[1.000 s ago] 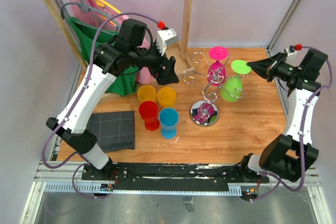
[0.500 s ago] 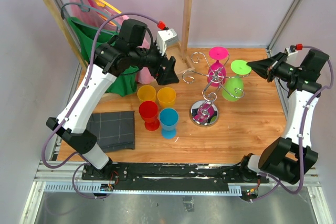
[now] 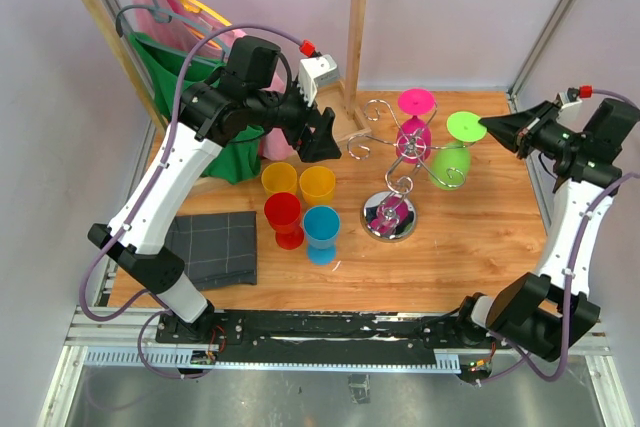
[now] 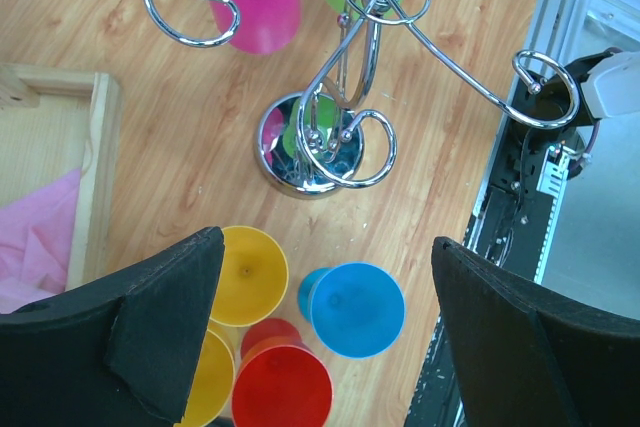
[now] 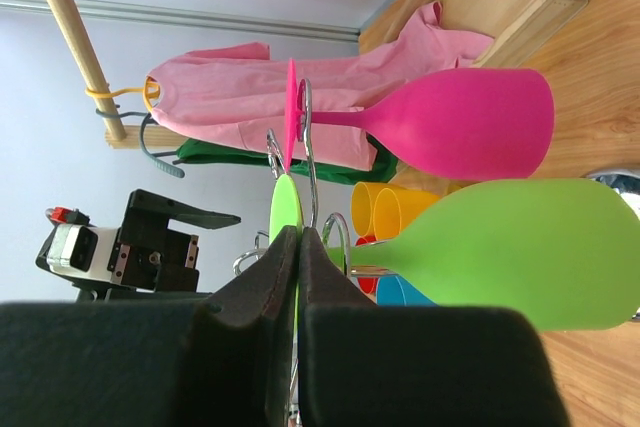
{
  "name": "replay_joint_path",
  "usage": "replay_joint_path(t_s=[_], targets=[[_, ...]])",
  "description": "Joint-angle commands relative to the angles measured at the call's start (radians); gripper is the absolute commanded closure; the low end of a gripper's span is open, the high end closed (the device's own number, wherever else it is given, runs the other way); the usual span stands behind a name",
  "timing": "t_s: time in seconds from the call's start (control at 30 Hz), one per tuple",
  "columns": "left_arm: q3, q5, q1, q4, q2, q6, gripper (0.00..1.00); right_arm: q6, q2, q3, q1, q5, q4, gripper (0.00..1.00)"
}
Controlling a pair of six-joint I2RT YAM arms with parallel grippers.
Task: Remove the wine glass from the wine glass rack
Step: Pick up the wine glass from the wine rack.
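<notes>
The chrome wine glass rack [image 3: 391,218] stands right of the table's middle; its base shows in the left wrist view [image 4: 310,143]. A green wine glass [image 3: 450,164] hangs upside down at its right side, tilted outward. My right gripper [image 3: 490,127] is shut on that glass's flat foot [image 5: 286,205], with the bowl [image 5: 520,247] below it. Its stem runs close by a hook curl; I cannot tell whether they touch. A pink wine glass [image 3: 413,137] hangs from another arm. My left gripper [image 3: 327,137] hovers open and empty above the cups [image 4: 330,282].
Two yellow cups [image 3: 298,181], a red cup [image 3: 283,215] and a blue cup [image 3: 321,225] stand left of the rack. A dark folded cloth [image 3: 215,247] lies at the near left. A wooden clothes rack [image 3: 357,27] with hung garments [image 3: 200,67] fills the back left.
My right gripper has drawn back to the right with the green glass's foot in it, and the glass has shifted and tilted that way. The left arm has not moved.
</notes>
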Motion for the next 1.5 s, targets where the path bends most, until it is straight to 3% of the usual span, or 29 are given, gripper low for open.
replay_joint_path(t_s=[0.0,1.47], targets=[[-0.005,0.017,0.007,0.016,-0.005,0.009,0.1,0.002,-0.028,-0.01,-0.024,0.0,-0.013,1.0],[-0.002,0.036,0.007,0.017,0.011,0.013,0.1,-0.011,-0.132,-0.085,-0.044,0.022,-0.061,0.99]])
